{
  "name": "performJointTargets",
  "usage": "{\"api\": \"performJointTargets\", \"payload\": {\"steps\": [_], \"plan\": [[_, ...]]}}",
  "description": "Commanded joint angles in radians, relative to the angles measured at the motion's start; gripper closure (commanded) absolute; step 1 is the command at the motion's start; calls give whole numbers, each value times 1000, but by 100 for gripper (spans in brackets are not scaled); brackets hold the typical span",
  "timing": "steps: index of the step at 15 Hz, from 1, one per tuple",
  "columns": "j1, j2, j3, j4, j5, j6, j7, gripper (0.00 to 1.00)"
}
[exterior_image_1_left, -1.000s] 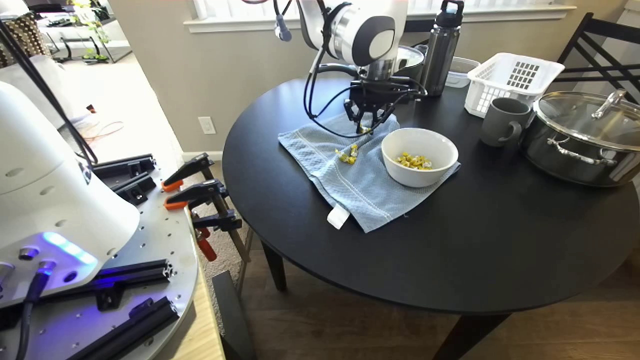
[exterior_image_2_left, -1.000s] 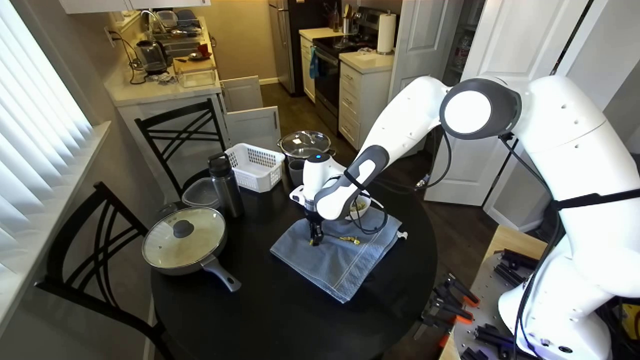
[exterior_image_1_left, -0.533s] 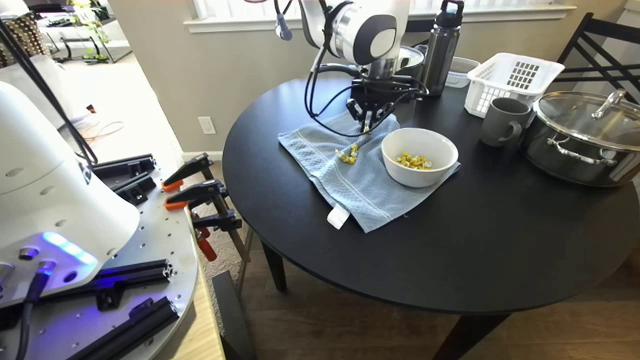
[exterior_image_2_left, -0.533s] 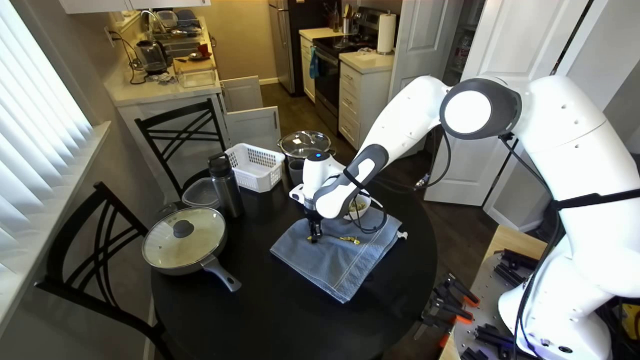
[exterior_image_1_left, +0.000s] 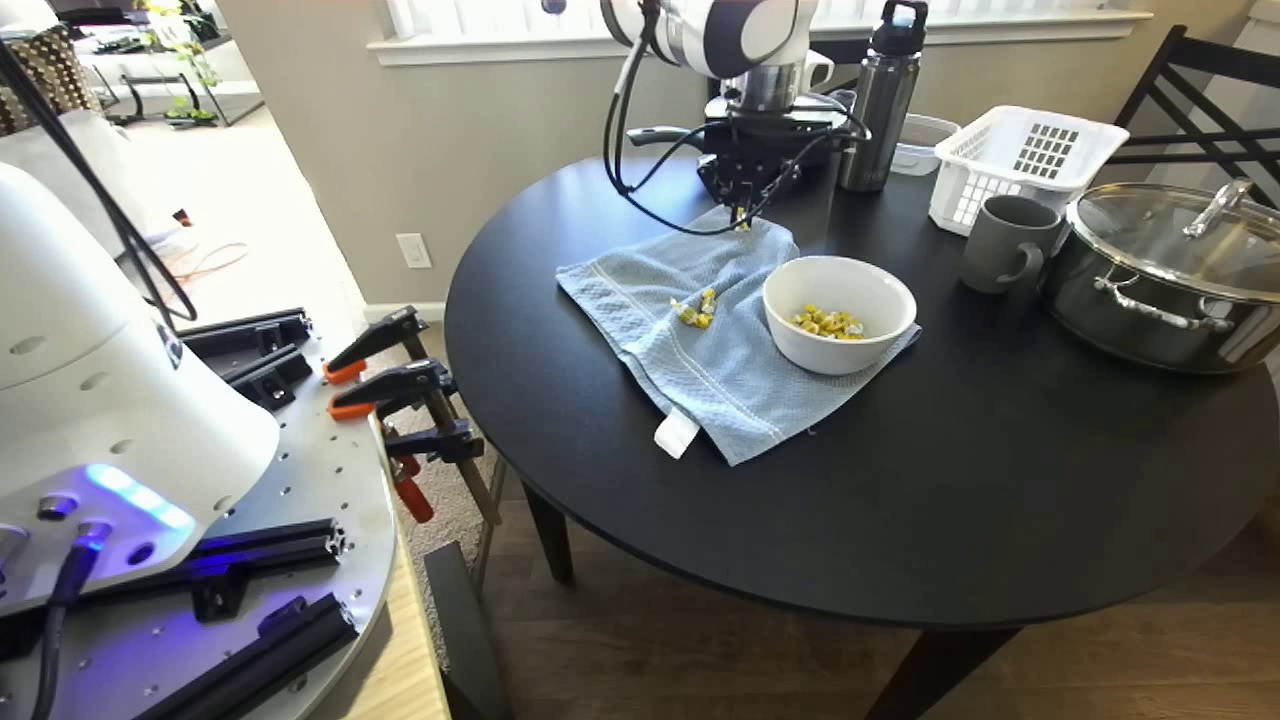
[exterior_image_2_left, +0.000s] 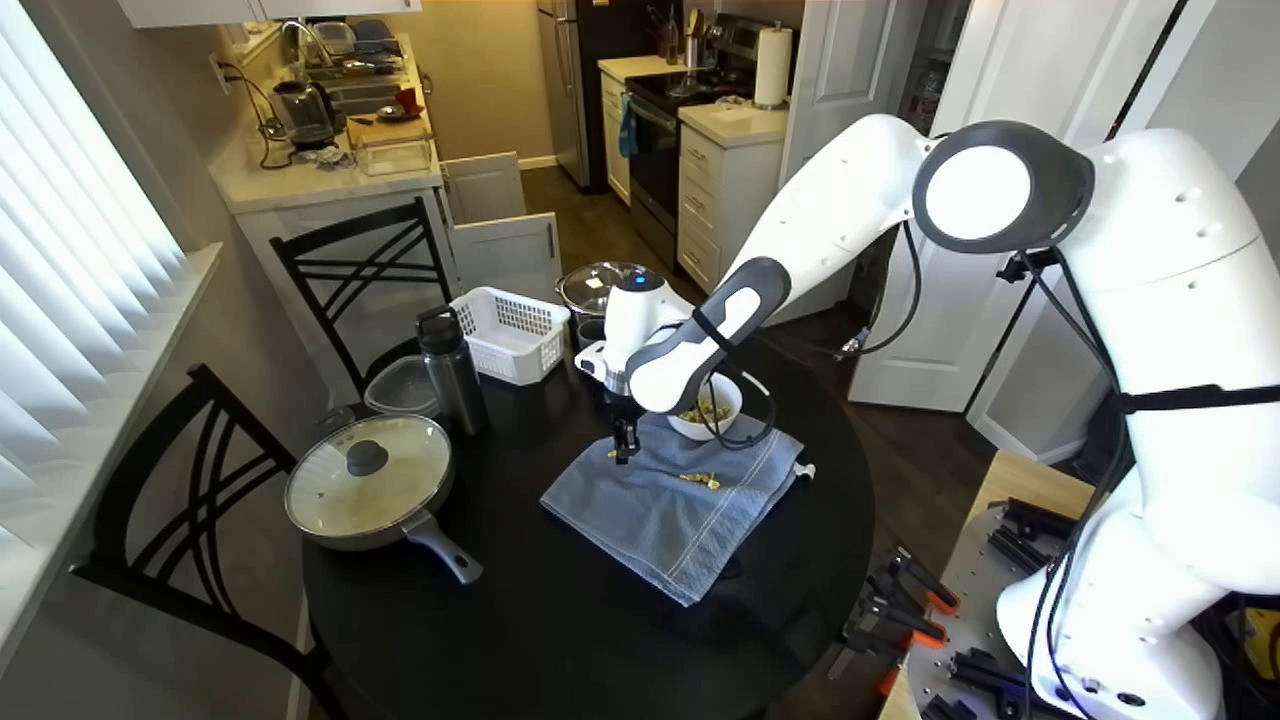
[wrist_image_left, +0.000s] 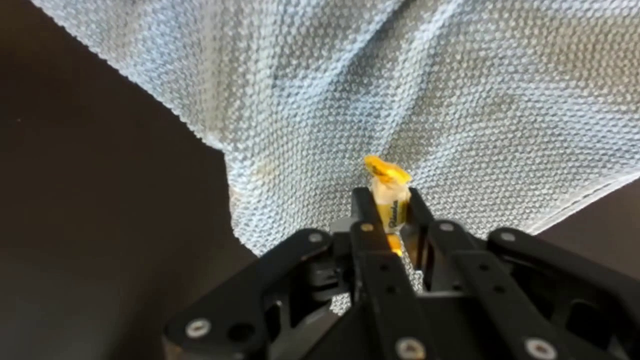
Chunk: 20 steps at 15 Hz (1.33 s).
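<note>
Premises are a home with an open kitchen (exterior_image_2_left: 490, 90); from where I stand, a round dining table (exterior_image_1_left: 1000, 490) and chair (exterior_image_1_left: 1230, 62), a mug (exterior_image_1_left: 1005, 243) and a lidded pot (exterior_image_1_left: 1165, 285); beyond, a fridge (exterior_image_2_left: 585, 95), a stove (exterior_image_2_left: 655, 145), white drawers (exterior_image_2_left: 698, 205) and a counter (exterior_image_2_left: 290, 182) bearing a kettle (exterior_image_2_left: 300, 112); window blinds (exterior_image_2_left: 70, 260) hang alongside.

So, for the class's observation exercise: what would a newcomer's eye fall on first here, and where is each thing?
Probably the white robot arm first, arched across the right of an exterior view and out over the round black table. Next, the yellow-wrapped candy pinched in the end effector, vivid against the blue cloth in the wrist view. Then the white bowl of yellow-wrapped pieces, at the cloth's edge.
</note>
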Motion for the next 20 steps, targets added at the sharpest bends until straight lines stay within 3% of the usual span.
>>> {"api": "performJointTargets", "payload": {"steps": [1,6,11,12,13,15,20], "plan": [[17,-151,-54,-123,21,3,19,96],[84,-232,-210,-181,-50,43,109,96],[148,-219,-363,-195,-168,86,269,96],[157,-217,-382,-200,-187,93,299,69],[166,-217,-399,-205,-203,100,328,57],[169,-224,-405,-220,-212,104,347,46],[2,-283,-145,-314,-16,98,65,14]]}}
